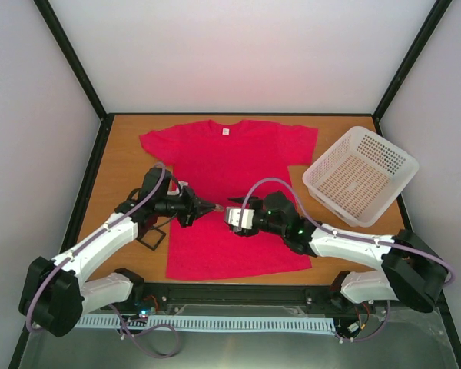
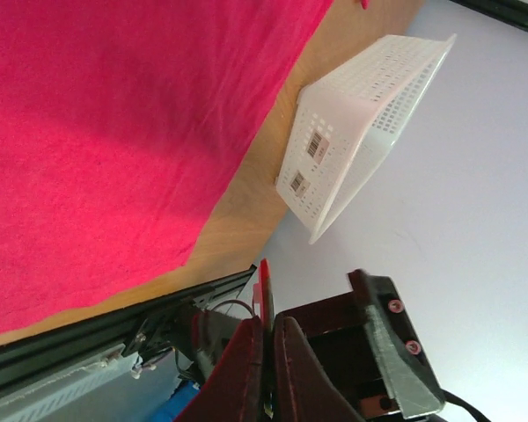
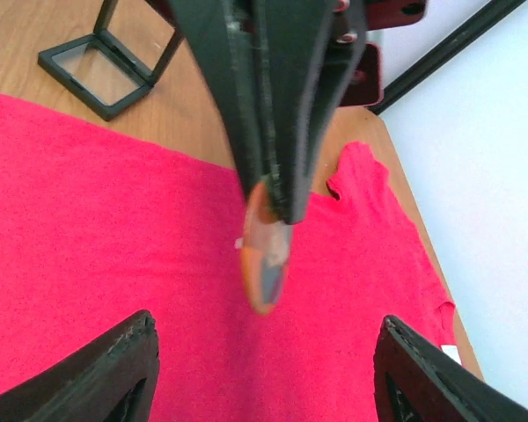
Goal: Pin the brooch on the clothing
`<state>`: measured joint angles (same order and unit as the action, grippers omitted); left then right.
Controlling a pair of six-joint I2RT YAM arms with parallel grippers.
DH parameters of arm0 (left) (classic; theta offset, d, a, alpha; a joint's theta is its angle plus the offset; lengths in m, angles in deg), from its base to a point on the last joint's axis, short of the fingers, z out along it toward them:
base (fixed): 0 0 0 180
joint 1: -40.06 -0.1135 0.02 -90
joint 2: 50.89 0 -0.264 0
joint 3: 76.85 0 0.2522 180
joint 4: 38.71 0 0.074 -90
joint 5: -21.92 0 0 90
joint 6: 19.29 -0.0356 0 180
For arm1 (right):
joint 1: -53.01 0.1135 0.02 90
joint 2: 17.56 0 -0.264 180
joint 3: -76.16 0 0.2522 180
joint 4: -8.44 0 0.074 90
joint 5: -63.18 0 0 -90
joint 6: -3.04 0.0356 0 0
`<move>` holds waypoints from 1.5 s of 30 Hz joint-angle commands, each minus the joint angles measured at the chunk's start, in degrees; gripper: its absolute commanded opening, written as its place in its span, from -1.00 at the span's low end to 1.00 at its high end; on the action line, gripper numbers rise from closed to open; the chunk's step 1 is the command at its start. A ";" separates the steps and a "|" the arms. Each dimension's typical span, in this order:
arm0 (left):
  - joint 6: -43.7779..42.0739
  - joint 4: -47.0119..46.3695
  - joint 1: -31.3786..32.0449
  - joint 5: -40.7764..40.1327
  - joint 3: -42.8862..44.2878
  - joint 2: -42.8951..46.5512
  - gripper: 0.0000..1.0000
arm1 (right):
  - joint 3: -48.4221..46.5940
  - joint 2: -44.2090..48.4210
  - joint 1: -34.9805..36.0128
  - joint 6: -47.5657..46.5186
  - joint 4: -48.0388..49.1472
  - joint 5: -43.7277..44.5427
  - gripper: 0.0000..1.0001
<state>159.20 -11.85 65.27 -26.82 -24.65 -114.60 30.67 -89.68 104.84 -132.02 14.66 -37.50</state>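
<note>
The crimson T-shirt (image 1: 230, 157) lies flat on the table, neck to the back; it also shows in the left wrist view (image 2: 97, 132) and the right wrist view (image 3: 114, 264). My left gripper (image 1: 208, 207) is shut on the brooch (image 1: 217, 208) and holds it above the shirt's middle. In the left wrist view the brooch (image 2: 266, 286) is edge-on between the shut fingers (image 2: 246, 352). In the right wrist view the brooch (image 3: 264, 259) hangs from the left gripper (image 3: 277, 198), a silvery-orange disc. My right gripper (image 1: 232, 216) is open and empty, facing the brooch from the right; its fingers (image 3: 123, 369) stand wide apart.
A small black frame-like case (image 1: 152, 237) lies on the wood left of the shirt, also in the right wrist view (image 3: 97, 75). A white perforated basket (image 1: 361, 175) stands at the right, also in the left wrist view (image 2: 361, 132).
</note>
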 commanded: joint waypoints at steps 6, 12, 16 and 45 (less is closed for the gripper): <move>7.25 -3.07 -1.37 2.19 -2.25 2.94 -0.99 | -6.24 -6.20 0.37 -5.55 2.80 -2.23 -0.05; 7.21 -3.35 -1.82 3.20 -2.59 2.88 -0.98 | -7.29 -8.40 0.44 -4.64 3.57 -2.45 -0.44; 6.60 -3.35 -2.25 3.30 -2.64 3.03 -0.98 | -7.57 -8.65 0.46 -3.53 3.22 -1.33 -0.94; -63.73 -16.18 0.82 22.45 7.92 4.79 0.36 | -21.62 0.32 -18.21 49.34 -27.09 -54.32 -0.91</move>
<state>100.75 -26.10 64.57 -9.99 -18.60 -110.60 11.00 -88.45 87.12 -84.02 -10.34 -87.88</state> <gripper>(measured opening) 0.752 0.050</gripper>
